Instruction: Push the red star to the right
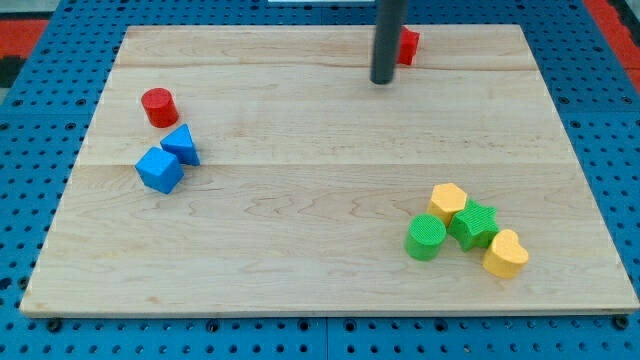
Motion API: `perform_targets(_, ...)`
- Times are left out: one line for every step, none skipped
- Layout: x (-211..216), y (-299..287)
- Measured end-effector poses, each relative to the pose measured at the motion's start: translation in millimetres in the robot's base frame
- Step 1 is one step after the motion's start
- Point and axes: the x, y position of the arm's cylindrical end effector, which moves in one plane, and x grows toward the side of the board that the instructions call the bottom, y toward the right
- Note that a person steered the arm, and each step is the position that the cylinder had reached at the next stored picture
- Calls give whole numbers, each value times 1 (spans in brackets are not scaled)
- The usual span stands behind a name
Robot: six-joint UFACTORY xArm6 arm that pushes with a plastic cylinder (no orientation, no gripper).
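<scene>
The red star (407, 45) lies near the view's top edge of the wooden board (320, 200), right of centre, partly hidden behind my rod. My tip (382, 80) rests on the board just left of and slightly below the star, close to it; contact cannot be made out.
A red cylinder (158, 106) sits at the upper left, with a blue triangular block (181, 144) and a blue cube (160, 169) below it. At the lower right cluster a yellow hexagon (449, 201), a green cylinder (426, 237), a green star (474, 224) and a yellow heart (505, 253).
</scene>
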Motion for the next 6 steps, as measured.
perform_targets(-32,-4)
perform_targets(-43,20)
perform_targets(-49,40)
perform_targets(-48,57)
perform_targets(-43,63)
perform_targets(-22,41)
